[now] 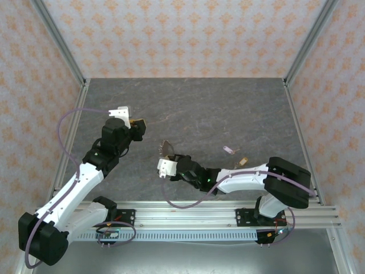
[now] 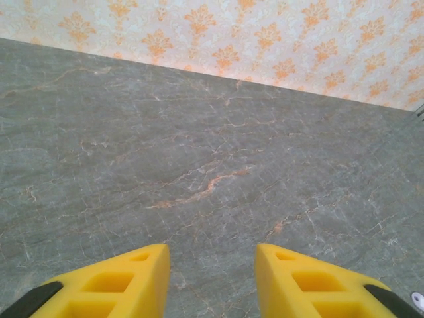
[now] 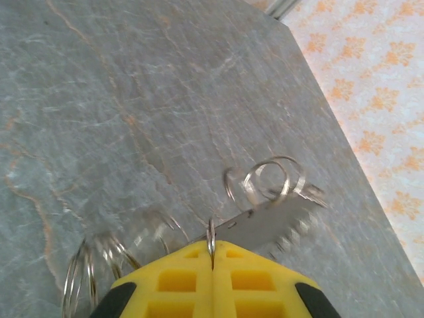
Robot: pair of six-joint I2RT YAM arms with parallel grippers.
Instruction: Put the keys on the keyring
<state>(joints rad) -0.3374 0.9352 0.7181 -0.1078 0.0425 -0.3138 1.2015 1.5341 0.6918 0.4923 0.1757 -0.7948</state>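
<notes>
Setting: a grey veined table [image 1: 228,108], walled on three sides with orange-patterned wallpaper [image 1: 171,34].

Item 1, my right gripper [image 3: 212,253]: fingers pressed together, pinching one thin wire loop of the keyring [image 3: 265,182] near the middle of the table. The keyring reads as several thin silver loops. A toothed silver blade [image 3: 278,222] lies across them, and I cannot tell whether it is threaded on.

Item 2, my left gripper [image 2: 212,258]: fingers partly apart with nothing between them, poised over bare table to the left of the keyring.

Item 3, the whitish key [image 1: 229,150] and the tan-headed key [image 1: 243,161]: both flat on the table near each other, well apart from the keyring on its right, and neither gripper touches them.

Status, as I judge it — the ring is secured, but both loose keys are yet to be picked up and threaded. The task is at an early stage.
</notes>
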